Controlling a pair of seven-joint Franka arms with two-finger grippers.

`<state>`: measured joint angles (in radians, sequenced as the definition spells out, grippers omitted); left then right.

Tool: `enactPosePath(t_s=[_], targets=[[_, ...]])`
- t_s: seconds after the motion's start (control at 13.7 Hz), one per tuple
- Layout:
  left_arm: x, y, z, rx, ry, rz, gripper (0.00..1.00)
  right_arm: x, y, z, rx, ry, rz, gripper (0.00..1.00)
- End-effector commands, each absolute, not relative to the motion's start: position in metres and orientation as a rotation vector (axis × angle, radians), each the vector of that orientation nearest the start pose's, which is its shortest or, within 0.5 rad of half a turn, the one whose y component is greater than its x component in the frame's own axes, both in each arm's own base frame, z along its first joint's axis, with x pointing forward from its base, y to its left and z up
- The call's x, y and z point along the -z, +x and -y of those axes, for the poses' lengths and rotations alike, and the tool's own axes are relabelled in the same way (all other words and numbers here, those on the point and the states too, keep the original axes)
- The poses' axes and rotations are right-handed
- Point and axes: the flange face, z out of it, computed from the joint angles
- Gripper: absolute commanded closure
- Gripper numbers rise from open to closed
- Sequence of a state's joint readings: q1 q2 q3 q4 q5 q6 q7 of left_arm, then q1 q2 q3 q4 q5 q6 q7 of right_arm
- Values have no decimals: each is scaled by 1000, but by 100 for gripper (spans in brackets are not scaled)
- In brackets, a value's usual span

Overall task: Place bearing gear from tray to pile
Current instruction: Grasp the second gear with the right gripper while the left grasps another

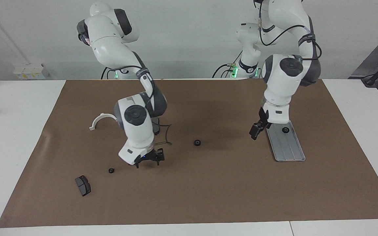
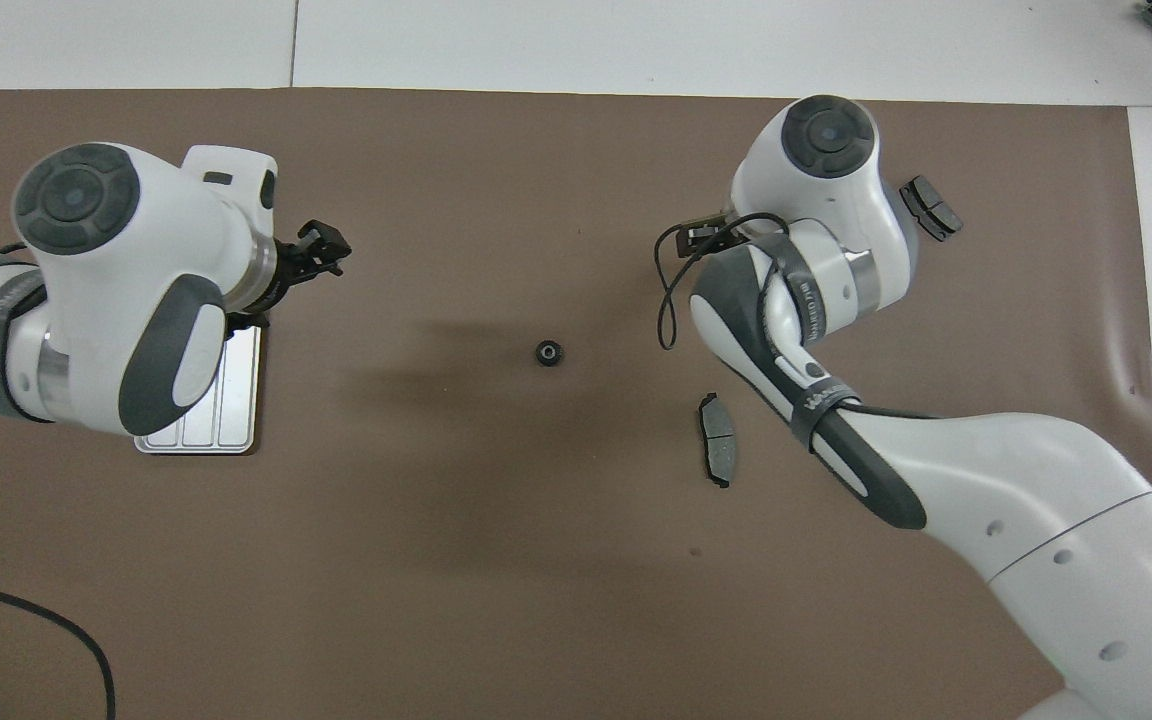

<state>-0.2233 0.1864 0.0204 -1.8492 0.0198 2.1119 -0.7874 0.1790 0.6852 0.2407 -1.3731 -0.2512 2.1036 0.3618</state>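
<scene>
- White table (image 1: 15, 108), brown mat (image 1: 208, 190), pale wall (image 1: 182, 36).
- Right gripper (image 1: 149, 159) open, empty, above the mat near a small gear (image 1: 111, 170).
- Another gear (image 1: 197, 143) mid-mat.
- Left gripper (image 1: 255, 130) open, beside the tray (image 1: 287, 149) holding one gear (image 1: 285, 129).

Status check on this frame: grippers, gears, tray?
Left gripper open beside tray; right gripper open, empty. One gear on tray, one gear mid-mat. Nothing blocking.
</scene>
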Motion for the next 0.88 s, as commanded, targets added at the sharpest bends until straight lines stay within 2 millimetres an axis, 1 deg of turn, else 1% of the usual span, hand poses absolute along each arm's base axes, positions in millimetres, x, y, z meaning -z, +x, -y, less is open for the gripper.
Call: enactPosePath(t_s=[0.0,0.07,0.15,0.22,0.29,0.37,0.44,0.51,0.59,0.66,0.73,0.8], targets=[[-402,583,57,48,-3015,808,0,-324,673,-310,247,-3141,74,9],[-396,578,34,49,-3012,818,0,-318,665,-333,261,-3121,30,10],[-384,569,18,54,-3005,853,0,-314,657,-350,264,-3111,0,12],[-374,560,9,81,-3004,874,0,-315,649,-364,262,-3103,-24,14],[-362,550,-6,106,-2999,906,0,-318,641,-379,262,-3094,-27,15],[-348,541,-15,106,-3001,898,0,-318,634,-387,255,-3093,-62,16],[-339,535,-18,110,-3004,890,0,-315,627,-399,251,-3088,-101,16],[-334,533,-23,110,-3000,903,0,-312,618,-410,245,-3089,-94,16],[-331,532,-25,105,-2999,905,0,-310,615,-413,240,-3093,-92,16],[-326,529,-32,95,-2997,904,0,-307,610,-418,232,-3097,-78,17],[-324,527,-35,95,-2999,897,6,-300,603,-423,227,-3100,-53,18],[-318,524,-35,90,-2998,899,10,-293,596,-425,214,-3107,-38,18]])
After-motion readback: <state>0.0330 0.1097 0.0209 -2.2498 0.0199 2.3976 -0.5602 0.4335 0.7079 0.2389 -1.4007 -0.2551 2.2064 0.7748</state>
